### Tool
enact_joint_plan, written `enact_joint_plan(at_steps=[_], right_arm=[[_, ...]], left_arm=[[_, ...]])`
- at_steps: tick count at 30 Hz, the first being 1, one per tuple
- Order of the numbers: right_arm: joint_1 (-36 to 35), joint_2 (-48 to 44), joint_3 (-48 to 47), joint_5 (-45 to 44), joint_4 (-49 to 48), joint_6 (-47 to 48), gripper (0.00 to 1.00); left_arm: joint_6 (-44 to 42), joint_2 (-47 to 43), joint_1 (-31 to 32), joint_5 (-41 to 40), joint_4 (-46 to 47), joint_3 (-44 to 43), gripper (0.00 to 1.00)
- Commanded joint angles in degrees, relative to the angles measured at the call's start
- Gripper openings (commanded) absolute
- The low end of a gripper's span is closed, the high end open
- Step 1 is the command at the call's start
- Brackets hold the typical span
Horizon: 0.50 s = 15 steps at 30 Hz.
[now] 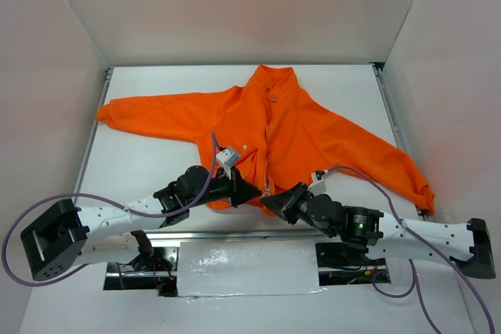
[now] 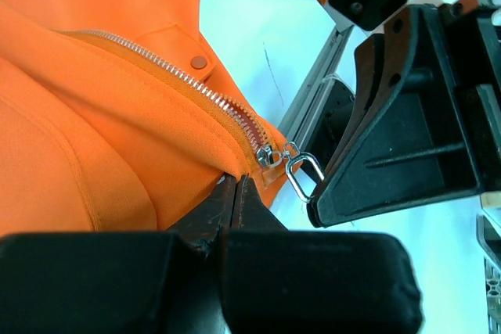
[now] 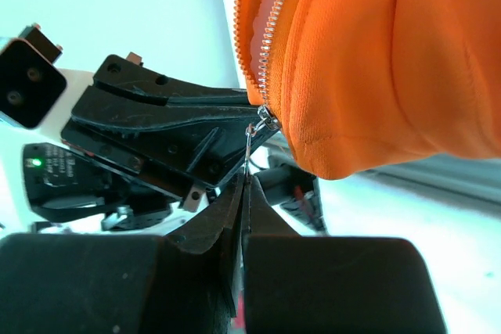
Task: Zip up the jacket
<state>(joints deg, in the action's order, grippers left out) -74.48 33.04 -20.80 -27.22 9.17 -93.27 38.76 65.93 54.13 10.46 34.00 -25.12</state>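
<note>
We saw the jacket [image 1: 313,127] spread mid-frame on the white table [image 1: 133,166]. At its lower hem the left gripper [image 1: 255,192] was clamped on fabric; the right gripper [image 1: 266,202], crowding it, seemed closed on the zipper pull [image 3: 249,145].

Left arm [image 1: 109,217], right arm [image 1: 427,234]: white link shells, black joint housings and bases. Left end effector [image 1: 254,192], right end effector [image 1: 266,202]: black, wedge-shaped fingers. Purple cable [image 1: 213,145] per arm. Green light [image 1: 362,224] on left arm.
</note>
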Motion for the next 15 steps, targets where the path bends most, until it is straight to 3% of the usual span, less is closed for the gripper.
enact_joint_plan(at_steps=[1,10,15], right_arm=[[-0.1,-1.4,-3.3,0.7,1.4,-7.1,0.0],[-0.1,-1.2,-4.8,-2.0,9.9,-21.7,0.0],[0.2,-1.7,-2.4,-3.4,7.9,-28.5,0.0]], left_arm=[[-2.7,0.1,0.2,3.7,4.6,0.0,0.0],[-4.0,-0.1,0.2,5.5,5.0,0.3,0.0],[-4.4,0.3,0.2,5.3,5.4,0.6,0.0]])
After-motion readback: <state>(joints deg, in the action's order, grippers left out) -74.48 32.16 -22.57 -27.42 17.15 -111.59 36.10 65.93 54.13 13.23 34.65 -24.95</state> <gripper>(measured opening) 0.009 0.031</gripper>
